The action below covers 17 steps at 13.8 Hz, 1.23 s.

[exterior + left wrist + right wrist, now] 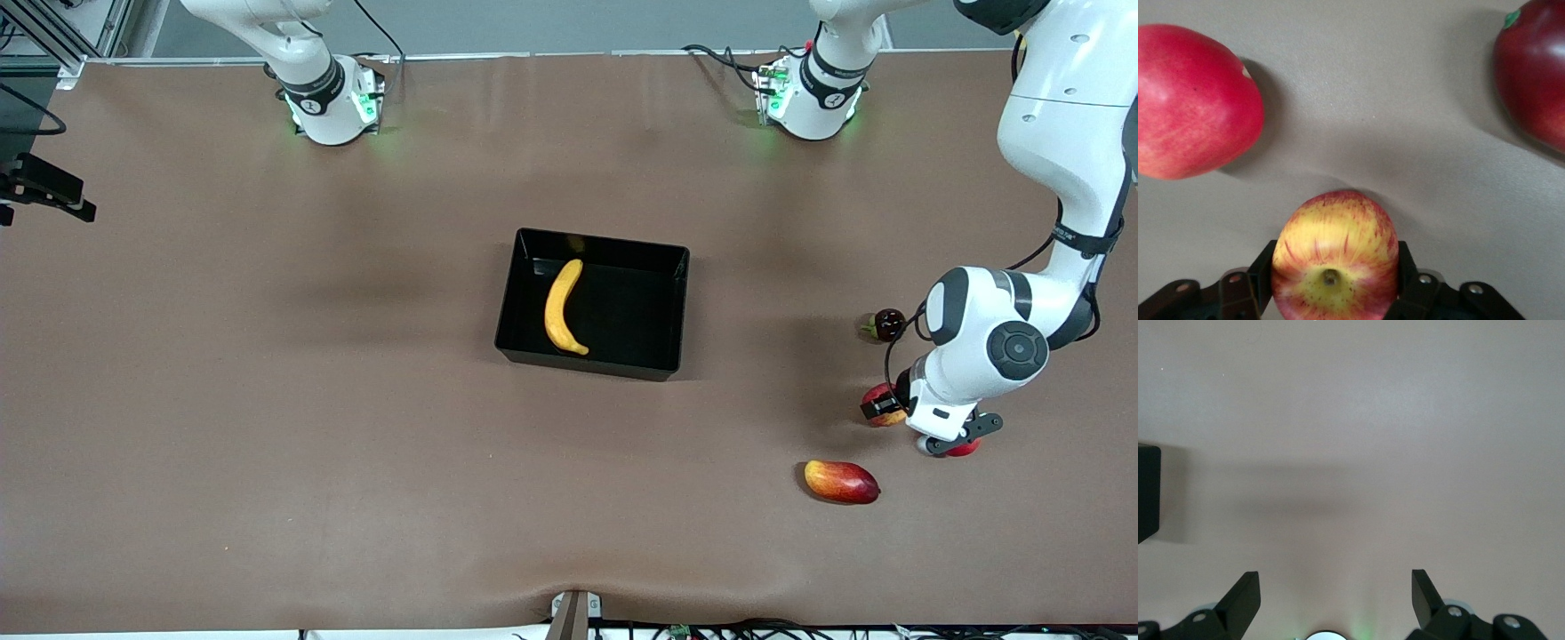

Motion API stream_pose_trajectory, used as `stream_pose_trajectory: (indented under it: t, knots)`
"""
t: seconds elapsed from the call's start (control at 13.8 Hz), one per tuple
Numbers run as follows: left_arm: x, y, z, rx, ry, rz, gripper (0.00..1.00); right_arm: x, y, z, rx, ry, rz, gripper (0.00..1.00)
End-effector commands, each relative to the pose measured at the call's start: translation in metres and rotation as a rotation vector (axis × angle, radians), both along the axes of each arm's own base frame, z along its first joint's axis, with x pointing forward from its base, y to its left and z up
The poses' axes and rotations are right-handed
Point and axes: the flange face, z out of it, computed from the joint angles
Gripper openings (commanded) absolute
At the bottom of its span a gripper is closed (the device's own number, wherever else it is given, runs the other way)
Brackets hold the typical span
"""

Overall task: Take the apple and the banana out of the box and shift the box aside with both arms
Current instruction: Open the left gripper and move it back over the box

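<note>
apple (1335,257) sits between left claw's jaws, mostly arm-hidden from front; right claw (1336,600) spread apart.

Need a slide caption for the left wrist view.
Left gripper open around the streaked apple, between two red fruits on the table.

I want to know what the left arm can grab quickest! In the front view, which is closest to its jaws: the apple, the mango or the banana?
1. Apple: between the left gripper's jaws.
2. Mango: on the table, nearer the front camera.
3. Banana: in the box, mid-table.
</note>
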Motion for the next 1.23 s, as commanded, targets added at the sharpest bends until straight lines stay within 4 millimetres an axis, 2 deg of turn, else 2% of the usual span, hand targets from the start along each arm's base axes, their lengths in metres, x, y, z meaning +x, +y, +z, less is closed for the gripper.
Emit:
stream_pose_trajectory:
  t: [0.0,0.07,0.14,0.36,0.43,0.58,0.8,0.94,1.16]
  knots:
    - [0.003,0.000,0.020,0.022,-0.038,-0.023,1.00,0.001,-0.003,0.004,0.004,-0.008,0.001,1.00]
    - [0.003,-0.004,0.039,0.036,-0.034,-0.030,1.00,0.001,-0.003,0.004,0.004,-0.008,0.003,1.00]
    - [0.000,-0.020,0.061,0.040,-0.016,-0.045,1.00,0.001,-0.002,0.004,0.005,-0.008,0.003,1.00]
    - [-0.015,-0.084,0.133,0.052,0.006,-0.137,1.00,0.001,-0.003,0.004,0.004,-0.008,0.003,1.00]
    - [-0.021,-0.113,0.146,0.045,0.018,-0.178,1.00,0.001,-0.003,0.003,0.004,-0.007,0.003,1.00]
    - [-0.040,-0.174,0.157,0.020,0.046,-0.241,1.00,0.001,-0.003,0.004,0.004,-0.008,0.003,1.00]
    - [-0.077,-0.268,0.158,-0.008,0.074,-0.350,1.00,0.001,-0.003,0.004,0.004,-0.008,0.003,1.00]
    - [-0.111,-0.338,0.148,-0.002,0.086,-0.474,1.00,0.001,-0.003,0.004,0.004,-0.008,0.003,1.00]
    - [-0.149,-0.422,0.136,-0.036,0.088,-0.493,1.00,0.001,-0.003,0.004,0.004,-0.008,0.003,1.00]
